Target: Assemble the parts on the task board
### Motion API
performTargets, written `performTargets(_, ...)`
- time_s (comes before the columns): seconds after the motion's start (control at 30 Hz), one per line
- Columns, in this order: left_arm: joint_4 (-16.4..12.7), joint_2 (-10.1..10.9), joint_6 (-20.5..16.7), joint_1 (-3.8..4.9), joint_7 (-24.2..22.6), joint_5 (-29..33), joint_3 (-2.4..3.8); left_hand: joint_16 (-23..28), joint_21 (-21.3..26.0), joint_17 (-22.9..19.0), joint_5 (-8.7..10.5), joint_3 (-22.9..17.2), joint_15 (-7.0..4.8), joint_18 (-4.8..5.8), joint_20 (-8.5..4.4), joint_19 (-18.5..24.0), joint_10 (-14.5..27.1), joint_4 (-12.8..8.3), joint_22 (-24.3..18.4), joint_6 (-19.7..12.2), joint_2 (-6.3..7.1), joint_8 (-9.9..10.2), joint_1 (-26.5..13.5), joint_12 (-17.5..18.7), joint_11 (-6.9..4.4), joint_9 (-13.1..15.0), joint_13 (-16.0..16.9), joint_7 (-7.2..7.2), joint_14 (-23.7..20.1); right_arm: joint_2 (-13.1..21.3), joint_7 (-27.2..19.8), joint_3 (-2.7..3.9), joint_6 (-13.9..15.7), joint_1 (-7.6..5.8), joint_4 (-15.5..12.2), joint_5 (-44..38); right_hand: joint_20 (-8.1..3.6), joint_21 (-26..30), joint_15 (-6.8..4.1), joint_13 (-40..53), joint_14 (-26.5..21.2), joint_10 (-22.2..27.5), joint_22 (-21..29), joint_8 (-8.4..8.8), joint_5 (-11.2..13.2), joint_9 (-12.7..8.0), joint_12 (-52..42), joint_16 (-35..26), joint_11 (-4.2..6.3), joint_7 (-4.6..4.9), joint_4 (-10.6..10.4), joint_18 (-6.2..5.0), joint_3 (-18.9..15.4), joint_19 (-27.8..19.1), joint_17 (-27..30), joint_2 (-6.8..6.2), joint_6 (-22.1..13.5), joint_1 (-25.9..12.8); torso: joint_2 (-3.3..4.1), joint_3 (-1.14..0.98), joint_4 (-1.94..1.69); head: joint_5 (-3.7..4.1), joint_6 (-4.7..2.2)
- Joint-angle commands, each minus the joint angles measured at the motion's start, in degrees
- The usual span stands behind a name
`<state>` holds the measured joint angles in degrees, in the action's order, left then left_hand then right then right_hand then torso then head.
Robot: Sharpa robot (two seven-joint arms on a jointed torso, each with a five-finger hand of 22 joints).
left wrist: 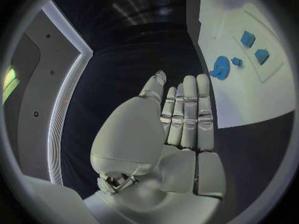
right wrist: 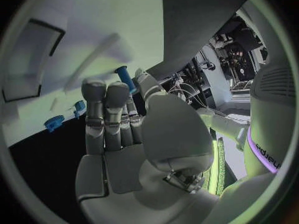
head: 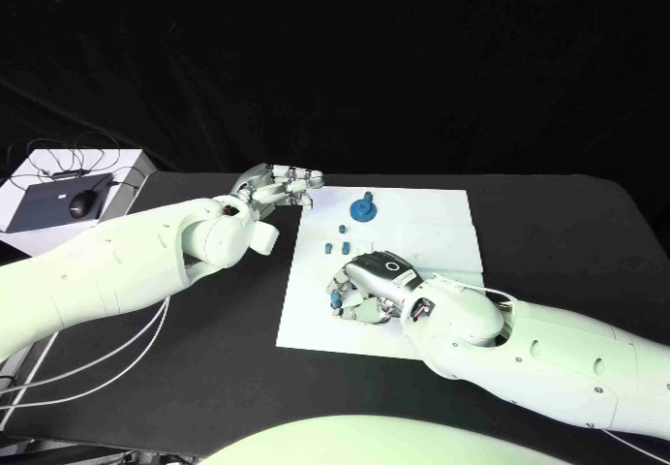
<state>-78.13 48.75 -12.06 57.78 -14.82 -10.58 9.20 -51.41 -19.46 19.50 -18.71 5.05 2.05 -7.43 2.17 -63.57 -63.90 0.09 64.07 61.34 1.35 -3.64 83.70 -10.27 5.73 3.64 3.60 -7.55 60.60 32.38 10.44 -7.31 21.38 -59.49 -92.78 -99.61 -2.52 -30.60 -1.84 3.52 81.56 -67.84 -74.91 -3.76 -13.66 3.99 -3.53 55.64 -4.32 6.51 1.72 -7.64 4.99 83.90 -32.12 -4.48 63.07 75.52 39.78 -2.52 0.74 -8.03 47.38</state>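
Now my right hand (head: 366,291) rests over the near left part of the task board (head: 433,228), and in my right wrist view its fingers (right wrist: 106,109) pinch a small blue peg (right wrist: 124,77) at the tips. My left hand (head: 280,184) hangs above the black table (head: 559,223) just beside the board's far left corner, with fingers straight, close together and holding nothing. A blue gear (head: 364,210) lies on the far part of the board, and small blue parts (head: 335,239) lie nearer.

dim greenish light, fisheye-bent wrist edges
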Motion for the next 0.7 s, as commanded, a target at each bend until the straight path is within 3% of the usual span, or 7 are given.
performTargets(0.03, -0.1, 0.0, 0.7, 0.03, -0.2, 0.2, 0.04, 0.2, 0.2, 0.1, 0.12, 0.1, -0.09, -0.08, 0.04, -0.4, 0.5, 0.0, 0.1, -0.1, -0.52, -0.4, 0.1, -0.4, 0.0, 0.1, 0.0, 0.08, 0.2, 0.1, -1.0, 0.01, 2.2, 0.12, -0.3, 0.3, 0.42, 0.3, 0.41, 0.1, 0.1, 0.5, -3.6, 0.21, -0.3, -0.1, 0.1, -0.3, -0.07, -0.01, 0.0, -1.2, -0.4, 3.0, 0.1, -0.22, -0.3, 0.6, 0.02, -0.02, 0.0, 0.03, -0.09)
performTargets(0.6, 0.0, -0.1, 0.7, 0.02, -0.1, 0.2, 0.04, 0.3, 0.3, 0.1, 0.15, 0.1, -0.07, -0.08, 0.05, -0.4, 0.7, 0.0, 0.2, 0.0, -0.52, -0.4, 0.1, -0.3, 0.05, 0.1, 0.0, 0.11, 0.1, 2.6, -1.9, 0.11, 5.8, 0.23, -2.8, 1.2, 0.39, 0.3, 0.35, 0.1, 0.2, 0.1, -3.6, 0.23, -0.5, -0.1, 0.1, -0.3, 0.01, -0.06, 0.1, -1.23, -0.6, 3.0, 0.1, -0.19, -0.1, 0.8, -0.02, -0.01, 0.05, 0.19, -0.31)
performTargets(0.7, 0.0, -0.1, 0.8, 0.02, -0.1, 0.2, 0.04, 0.3, 0.3, 0.1, 0.15, 0.1, -0.07, -0.08, 0.05, -0.4, 0.7, 0.0, 0.2, 0.0, -0.52, -0.4, 0.1, -0.3, 0.05, 0.1, 0.0, 0.11, 0.1, 3.4, -2.0, 0.26, 7.8, 0.23, -3.2, 1.3, 0.42, 0.6, 0.43, 0.1, 0.1, 0.4, -3.5, 0.22, -0.6, -0.1, 0.1, -0.4, -0.11, 0.12, 0.1, -1.25, -0.7, 3.0, 0.1, -0.41, -0.4, 0.8, -0.04, -0.04, 0.02, 0.28, -0.41)
